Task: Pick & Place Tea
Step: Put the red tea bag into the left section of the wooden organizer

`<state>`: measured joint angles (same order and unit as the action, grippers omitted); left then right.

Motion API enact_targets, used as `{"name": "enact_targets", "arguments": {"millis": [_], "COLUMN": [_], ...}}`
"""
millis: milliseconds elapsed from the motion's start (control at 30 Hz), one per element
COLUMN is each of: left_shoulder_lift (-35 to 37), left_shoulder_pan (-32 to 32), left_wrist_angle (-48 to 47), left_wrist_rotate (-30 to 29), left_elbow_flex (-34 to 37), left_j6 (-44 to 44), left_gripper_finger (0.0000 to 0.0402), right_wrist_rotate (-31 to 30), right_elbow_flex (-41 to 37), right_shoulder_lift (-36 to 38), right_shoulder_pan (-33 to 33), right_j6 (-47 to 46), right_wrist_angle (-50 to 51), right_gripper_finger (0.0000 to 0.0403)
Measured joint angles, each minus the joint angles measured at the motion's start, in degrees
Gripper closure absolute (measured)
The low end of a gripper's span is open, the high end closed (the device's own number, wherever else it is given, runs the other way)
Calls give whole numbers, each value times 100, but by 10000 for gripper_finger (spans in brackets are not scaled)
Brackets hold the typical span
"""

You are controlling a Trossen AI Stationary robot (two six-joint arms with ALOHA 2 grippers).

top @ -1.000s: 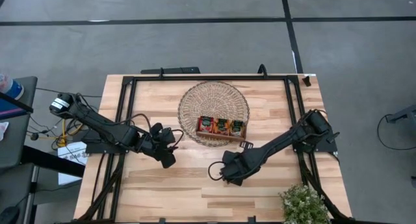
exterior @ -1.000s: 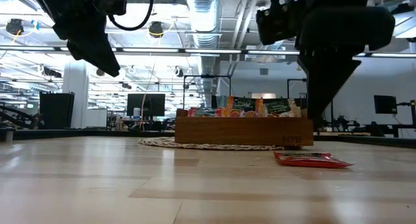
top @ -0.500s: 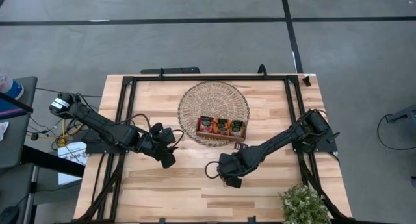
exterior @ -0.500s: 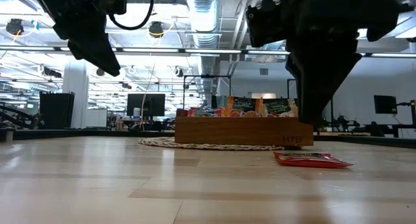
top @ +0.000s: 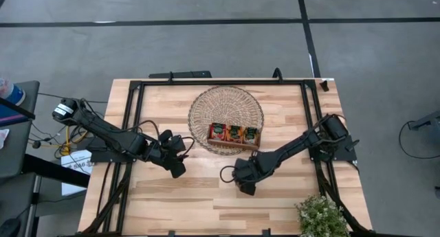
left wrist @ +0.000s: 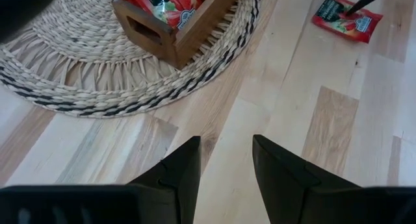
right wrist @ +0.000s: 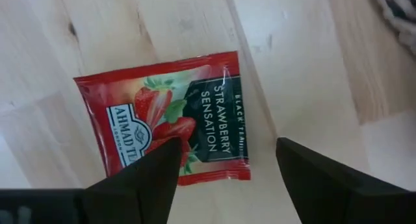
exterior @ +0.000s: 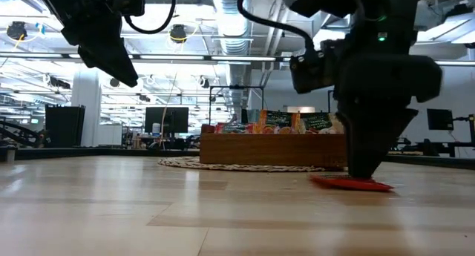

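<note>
A red tea sachet (right wrist: 170,119) lies flat on the wooden table, near the middle; the low view shows the sachet (exterior: 349,184) edge-on. My right gripper (right wrist: 226,149) is open and points down over it, one finger over the sachet's edge and the other over bare wood beside it. In the high view the right gripper (top: 245,182) hides the sachet. More tea sachets stand in a brown wooden tray (top: 234,135) on a round woven mat (top: 227,113). My left gripper (top: 176,165) hovers open above the table, left of the mat. My right gripper comes at the sachet from above, its fingers (exterior: 364,167) reaching down to the sachet's top face in the low view. One finger (right wrist: 140,175) overlaps the sachet's edge (right wrist: 195,175). Whether it touches the sachet, I cannot tell.
A potted plant (top: 321,216) stands at the table's near right corner. A black frame (top: 134,127) runs along the table's left, far and right sides. Bare wood (top: 199,202) stretches along the near edge.
My right gripper has come down from above the table until its fingers stand at the sachet. The sachet has stayed where it lay. The left arm has kept still.
</note>
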<state>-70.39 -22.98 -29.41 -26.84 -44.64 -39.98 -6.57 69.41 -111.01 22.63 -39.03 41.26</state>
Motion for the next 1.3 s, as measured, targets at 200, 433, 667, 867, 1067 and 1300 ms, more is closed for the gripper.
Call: {"name": "enact_targets", "arguments": {"millis": [200, 433, 667, 867, 1067, 1300], "left_shoulder_lift": [0, 0, 0, 0, 0, 0], "left_shoulder_pan": [0, 0, 2, 2, 11, 225], "left_wrist_angle": [2, 5, 137, 511, 1409, 2714], "left_wrist_rotate": [1, 1, 0, 1, 12, 340], "left_elbow_flex": [0, 0, 0, 0, 0, 0], "left_j6": [8, 8, 8, 142, 200, 141], "left_gripper_finger": [271, 271, 271, 271, 271, 271], "right_wrist_rotate": [71, 320, 328, -208, -1770, -3476], "right_elbow_flex": [-213, -350, -227, 419, 1611, 2789], "right_shoulder_lift": [27, 36, -2, -34, -17, 5], "right_shoulder_pan": [-60, -68, -68, 14, 279, 383], "right_j6": [-356, -457, -408, 23, 675, 1511], "right_wrist_angle": [-176, -80, 79, 1066, 2324, 3219], "right_gripper_finger": [189, 325, 393, 401, 402, 402]}}
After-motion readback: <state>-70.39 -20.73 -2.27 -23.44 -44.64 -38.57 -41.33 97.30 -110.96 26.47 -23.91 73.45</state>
